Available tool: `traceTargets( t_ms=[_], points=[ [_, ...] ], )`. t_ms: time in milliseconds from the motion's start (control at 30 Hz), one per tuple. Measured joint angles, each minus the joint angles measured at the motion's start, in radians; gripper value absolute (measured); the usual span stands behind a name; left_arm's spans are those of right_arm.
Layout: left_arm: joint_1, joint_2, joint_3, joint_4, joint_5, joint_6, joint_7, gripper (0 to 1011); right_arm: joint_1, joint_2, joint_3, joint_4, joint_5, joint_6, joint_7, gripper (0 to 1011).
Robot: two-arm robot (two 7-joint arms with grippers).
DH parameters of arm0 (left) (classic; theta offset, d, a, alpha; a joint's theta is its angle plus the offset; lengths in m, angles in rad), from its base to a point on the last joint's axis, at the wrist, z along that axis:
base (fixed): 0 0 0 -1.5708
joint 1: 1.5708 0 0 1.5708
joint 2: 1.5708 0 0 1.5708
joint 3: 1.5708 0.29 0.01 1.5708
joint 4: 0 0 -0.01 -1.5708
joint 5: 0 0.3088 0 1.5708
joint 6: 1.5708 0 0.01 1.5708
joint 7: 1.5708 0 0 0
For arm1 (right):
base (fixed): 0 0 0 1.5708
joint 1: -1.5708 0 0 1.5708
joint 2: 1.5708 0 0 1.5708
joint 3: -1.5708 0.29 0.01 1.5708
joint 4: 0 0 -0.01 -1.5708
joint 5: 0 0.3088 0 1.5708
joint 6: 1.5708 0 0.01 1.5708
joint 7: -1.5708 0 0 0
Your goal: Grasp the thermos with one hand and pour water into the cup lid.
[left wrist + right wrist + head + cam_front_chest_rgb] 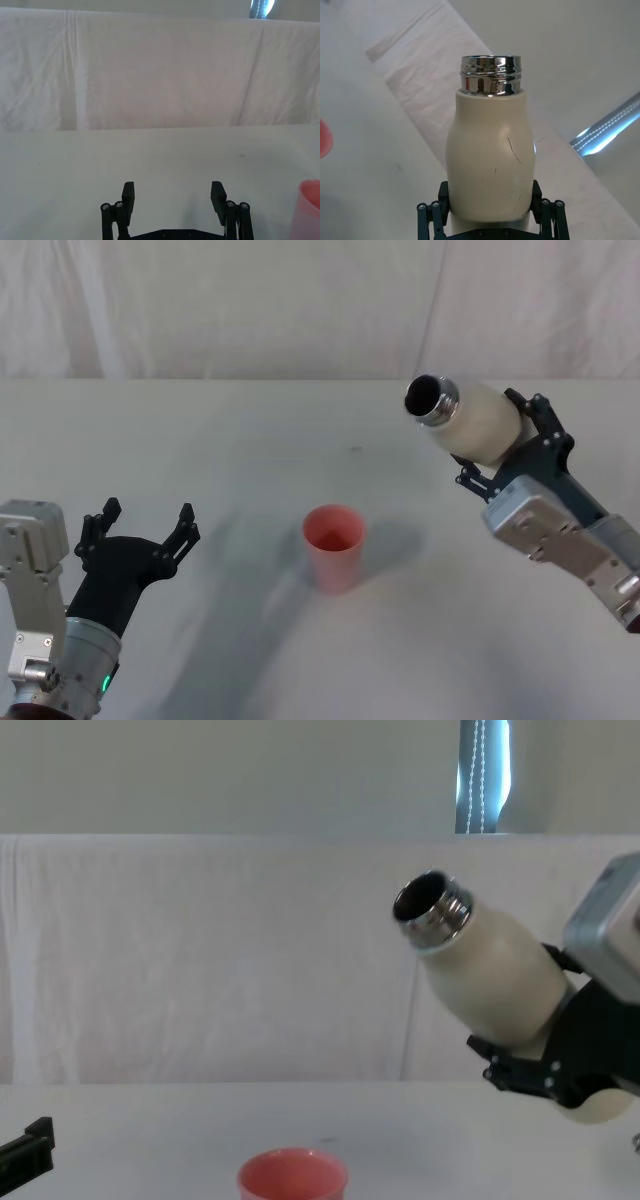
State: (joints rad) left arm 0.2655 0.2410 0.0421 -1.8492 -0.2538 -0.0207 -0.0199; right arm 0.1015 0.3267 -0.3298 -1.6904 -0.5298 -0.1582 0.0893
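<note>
The cream-white thermos (472,420) hangs tilted above the table, right of the cup lid, its open steel neck (432,907) pointing up and to the left. My right gripper (502,443) is shut on its lower body; the right wrist view shows the thermos (490,155) clamped between both fingers (431,214). The pink cup lid (333,543) stands upright at the table's middle, also in the chest view (292,1175). The water is out of view. My left gripper (140,528) rests open at the near left, well apart from the cup lid.
A white cloth hangs as a backdrop (200,950) behind the table. In the left wrist view the cup lid's edge (312,207) sits just off the open left gripper (173,192).
</note>
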Motion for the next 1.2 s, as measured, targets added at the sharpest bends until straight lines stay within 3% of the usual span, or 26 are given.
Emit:
traceTargets(
  t_ms=[533,1200],
  points=[
    [0.000,0.000,0.000,0.000,0.000,0.000,0.000,1001,0.039,0.040,-0.095,0.052,-0.195,0.017,-0.073,955],
    [0.000,0.000,0.000,0.000,0.000,0.000,0.000,1001,0.089,0.037,-0.180,0.143,-0.271,0.037,-0.097,955]
  ],
)
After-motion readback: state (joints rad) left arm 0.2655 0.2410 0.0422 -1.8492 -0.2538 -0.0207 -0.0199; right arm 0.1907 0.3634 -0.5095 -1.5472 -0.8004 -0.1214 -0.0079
